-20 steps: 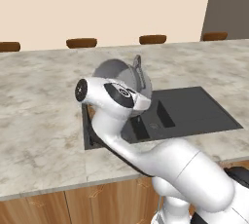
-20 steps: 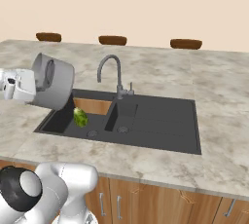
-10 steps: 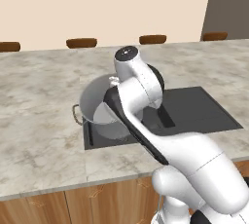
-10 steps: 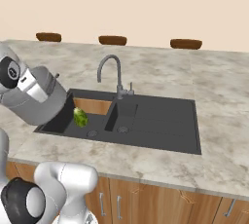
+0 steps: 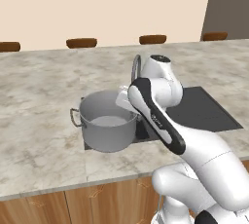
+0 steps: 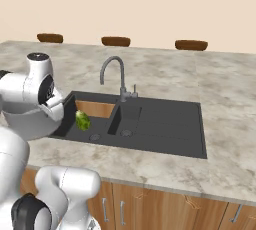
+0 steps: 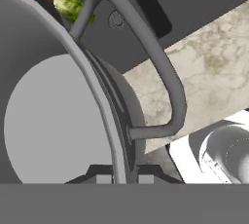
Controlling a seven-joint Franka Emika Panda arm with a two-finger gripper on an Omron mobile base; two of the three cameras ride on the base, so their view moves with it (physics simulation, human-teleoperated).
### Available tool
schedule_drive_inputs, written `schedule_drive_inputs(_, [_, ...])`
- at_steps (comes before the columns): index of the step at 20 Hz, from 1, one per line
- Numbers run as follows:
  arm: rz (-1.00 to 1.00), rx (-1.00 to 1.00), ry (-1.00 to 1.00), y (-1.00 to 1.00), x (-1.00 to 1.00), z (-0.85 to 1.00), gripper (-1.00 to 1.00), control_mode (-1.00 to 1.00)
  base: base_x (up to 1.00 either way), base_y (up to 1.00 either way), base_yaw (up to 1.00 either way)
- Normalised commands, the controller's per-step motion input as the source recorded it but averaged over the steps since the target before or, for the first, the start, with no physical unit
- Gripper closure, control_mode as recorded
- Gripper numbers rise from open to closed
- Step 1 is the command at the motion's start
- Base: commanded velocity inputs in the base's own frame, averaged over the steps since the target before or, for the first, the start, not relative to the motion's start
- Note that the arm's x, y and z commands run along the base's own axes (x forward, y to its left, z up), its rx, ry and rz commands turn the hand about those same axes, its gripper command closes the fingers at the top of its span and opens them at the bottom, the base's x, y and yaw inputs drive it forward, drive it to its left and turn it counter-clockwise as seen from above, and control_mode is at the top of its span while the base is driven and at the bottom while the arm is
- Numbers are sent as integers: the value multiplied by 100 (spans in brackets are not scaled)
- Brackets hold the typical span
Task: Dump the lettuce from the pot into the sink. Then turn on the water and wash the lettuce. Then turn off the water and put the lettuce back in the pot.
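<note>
Pot [image 5: 108, 127] rim pinched in closed gripper [image 7: 125, 177], upright

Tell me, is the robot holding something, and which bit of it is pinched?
Yes. The gripper is shut on the pot, pinching its thin rim right beside a loop handle. The pot is upright and empty.

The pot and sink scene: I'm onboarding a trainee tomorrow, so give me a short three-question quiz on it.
1. True or false: the lettuce lies in the sink.
2. The gripper is: A) open above the faucet; B) shut on the rim of the pot; C) holding the lettuce.
3. Fill in: the pot stands ____ and looks empty.

Key: 1 true; 2 B; 3 upright.
</note>
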Motion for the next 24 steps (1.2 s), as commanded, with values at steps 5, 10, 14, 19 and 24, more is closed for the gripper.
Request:
schedule_drive_inputs(5, [19, 18, 16, 19, 0, -34, 100, -100, 0, 0, 0])
schedule_drive_inputs(10, [7, -2, 2, 42, 0, -2, 100, -100, 0, 0, 0])
schedule_drive_inputs(14, [0, -5, 0, 50, 6, 0, 100, -100, 0, 0, 0])
schedule_drive_inputs(19, [0, -7, 0, 49, 4, 0, 100, -100, 0, 0, 0])
schedule_drive_inputs(24, [0, -5, 0, 43, 22, -7, 100, -100, 0, 0, 0])
